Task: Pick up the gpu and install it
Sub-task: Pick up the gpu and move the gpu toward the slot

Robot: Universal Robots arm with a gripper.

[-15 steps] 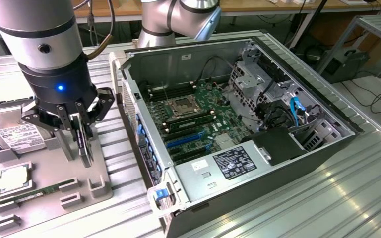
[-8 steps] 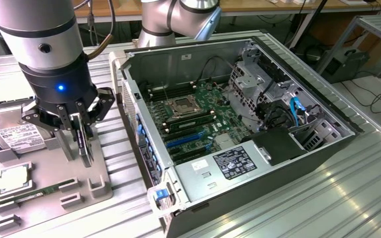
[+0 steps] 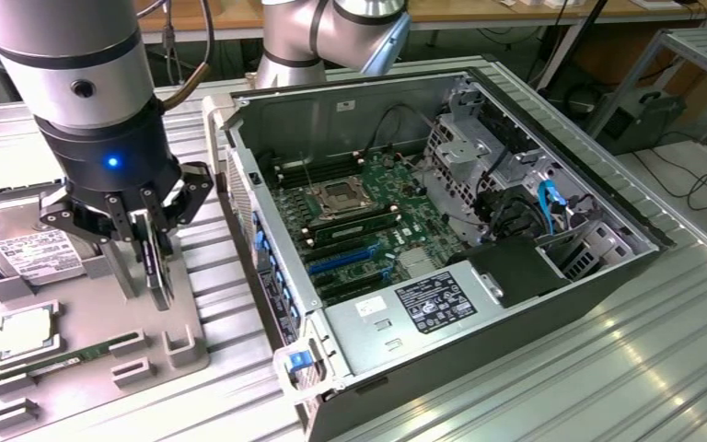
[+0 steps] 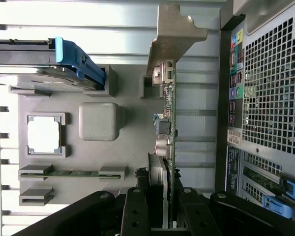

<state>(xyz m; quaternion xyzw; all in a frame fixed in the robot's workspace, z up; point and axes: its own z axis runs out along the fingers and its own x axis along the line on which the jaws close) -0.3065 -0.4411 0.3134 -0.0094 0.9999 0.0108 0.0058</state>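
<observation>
The gpu (image 3: pixel 159 276) stands edge-on, thin and dark, so its fan face barely shows. In the wrist view its near end (image 4: pixel 169 123) disappears between the fingers (image 4: pixel 137 211). Its silver bracket (image 4: pixel 174 34) juts past the grey tray (image 3: pixel 108 322). I cannot tell whether its lower edge sits in the tray's slot or clear of it.

The arm's body hides part of the tray, and the hard drive (image 3: pixel 22 249) is cut by the frame at nine o'clock in the exterior view.

A strip of ribbed bench (image 3: pixel 574 368) separates the tray from the computer case (image 3: pixel 452 230). The case lies at three o'clock of the hand (image 3: pixel 144 276), side open, with blue slots (image 3: pixel 341 262) exposed.

The hand is partly closed, clamping the gpu from above.
</observation>
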